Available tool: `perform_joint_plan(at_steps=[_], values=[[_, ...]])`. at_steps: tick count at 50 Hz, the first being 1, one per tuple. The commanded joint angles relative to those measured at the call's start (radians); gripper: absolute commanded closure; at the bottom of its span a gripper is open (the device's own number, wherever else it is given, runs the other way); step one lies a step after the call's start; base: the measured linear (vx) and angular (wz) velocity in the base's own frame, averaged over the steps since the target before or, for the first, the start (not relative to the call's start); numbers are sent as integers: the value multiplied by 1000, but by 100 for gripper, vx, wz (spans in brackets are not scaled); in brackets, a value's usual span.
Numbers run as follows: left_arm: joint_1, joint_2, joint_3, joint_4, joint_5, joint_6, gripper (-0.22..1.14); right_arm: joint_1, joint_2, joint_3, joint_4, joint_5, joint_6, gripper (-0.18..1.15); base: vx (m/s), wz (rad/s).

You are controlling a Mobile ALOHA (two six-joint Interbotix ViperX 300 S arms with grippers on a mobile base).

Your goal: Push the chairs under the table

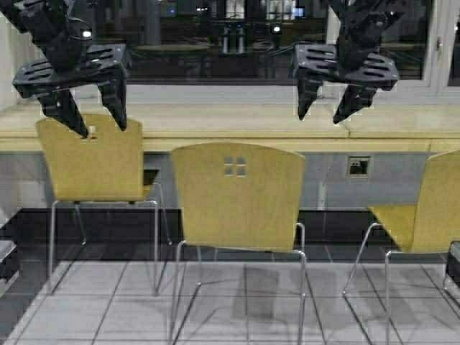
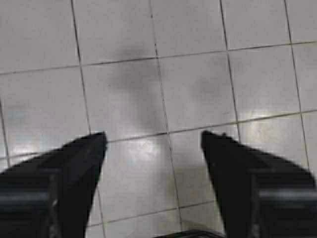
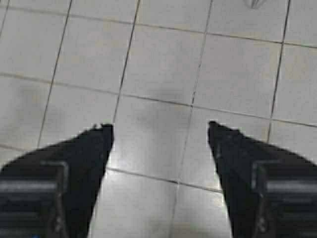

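Three yellow-tan plywood chairs stand before the long pale wood table (image 1: pixel 215 126) in the high view. The left chair (image 1: pixel 93 162) sits with its seat partly under the table edge. The middle chair (image 1: pixel 241 198) is pulled out toward me, its back with four small cut-outs facing me. The right chair (image 1: pixel 424 215) is turned and cut off by the frame edge. My left gripper (image 1: pixel 104 129) hangs open, raised at the left chair's top. My right gripper (image 1: pixel 320 115) hangs open over the table, right of the middle chair. Both wrist views show only floor tiles between open fingertips (image 2: pixel 153 136) (image 3: pixel 161 126).
Grey floor tiles (image 1: pixel 230 302) run in front of the chairs. A dark window (image 1: pixel 215 36) lies behind the table. A wall socket (image 1: pixel 358 167) sits under the table. Dark objects sit at the far left (image 1: pixel 6 262) and far right (image 1: pixel 453 262) edges.
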Motion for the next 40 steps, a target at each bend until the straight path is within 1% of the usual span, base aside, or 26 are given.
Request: perform_joint_plan(at_steps=[1,8,40], values=[[18,-3,-17,-12,-3,-3,-1,2,-26,-35,18,9,0,4,25,-11],[41,-21,-12,-15,-8,-6,-1,2,-28,-34,23,8,0,4,27,-6],[58,-3,-20,-17,-6,-8,-1,2,-25,-35,37,11,0,4,32,4]])
